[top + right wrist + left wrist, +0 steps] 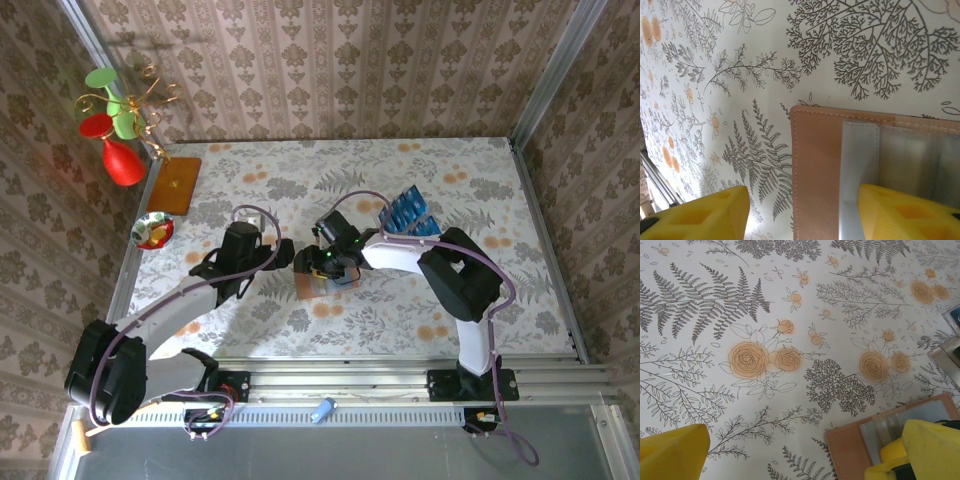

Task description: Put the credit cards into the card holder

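Reading the card holder (815,170) as light, floppy leather-look material. It lies open and flat on the table (540,200), about mid-width and nearer the near edge than the far one, brown border around a clear, greyish pocket. Likely to skate on the smooth-looking floral cloth if shoved sideways, so pin it from above rather than pinch it. Right gripper (800,212) is spread with nothing clamped: one yellow finger over the pocket, the other off the holder's edge above the cloth; can't tell if it touches. Left gripper (790,452) is spread wide, holding nothing, both fingers above the cloth left of the holder. Credit cards (408,212) sit as a fanned blue stack toward the far right part of the table, apart from the holder. My guess: thin, stiff, slick, near weightless. Take one by its long edges where the fan leaves an edge exposed, then feed a short edge into the pocket mouth.
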You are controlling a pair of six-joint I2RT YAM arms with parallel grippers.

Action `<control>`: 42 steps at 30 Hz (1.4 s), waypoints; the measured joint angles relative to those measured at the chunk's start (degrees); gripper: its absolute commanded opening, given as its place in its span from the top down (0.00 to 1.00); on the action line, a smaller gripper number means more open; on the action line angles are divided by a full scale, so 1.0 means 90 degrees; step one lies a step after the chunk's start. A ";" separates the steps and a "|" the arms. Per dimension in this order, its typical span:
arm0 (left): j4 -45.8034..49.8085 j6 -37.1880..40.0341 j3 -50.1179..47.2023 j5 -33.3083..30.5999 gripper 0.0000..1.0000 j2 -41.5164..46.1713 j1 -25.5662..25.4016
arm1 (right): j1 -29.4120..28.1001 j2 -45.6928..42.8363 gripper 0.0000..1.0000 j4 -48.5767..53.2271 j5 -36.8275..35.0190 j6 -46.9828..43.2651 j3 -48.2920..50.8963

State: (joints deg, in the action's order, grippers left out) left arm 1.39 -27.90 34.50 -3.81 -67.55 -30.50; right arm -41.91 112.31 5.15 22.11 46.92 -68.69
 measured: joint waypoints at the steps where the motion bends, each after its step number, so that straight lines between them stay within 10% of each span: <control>1: 0.0002 0.0000 0.0000 0.0022 0.00 -0.0022 0.0012 | 0.0000 0.0000 0.35 0.0000 0.0000 0.0000 -0.0015; 28: 0.0374 -0.0044 0.0165 0.0155 0.00 -0.0090 0.0121 | 0.0661 -0.1841 0.34 0.0163 0.0046 -0.0078 0.0304; 42: 0.0379 0.0129 0.0561 0.0255 0.00 -0.1013 -0.0430 | 0.0891 -0.1853 0.52 0.0355 -0.0430 -0.0527 0.1394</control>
State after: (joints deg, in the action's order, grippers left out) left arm 4.80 -26.74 39.55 -1.52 -76.66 -34.37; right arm -33.89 95.64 8.34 18.24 42.17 -56.14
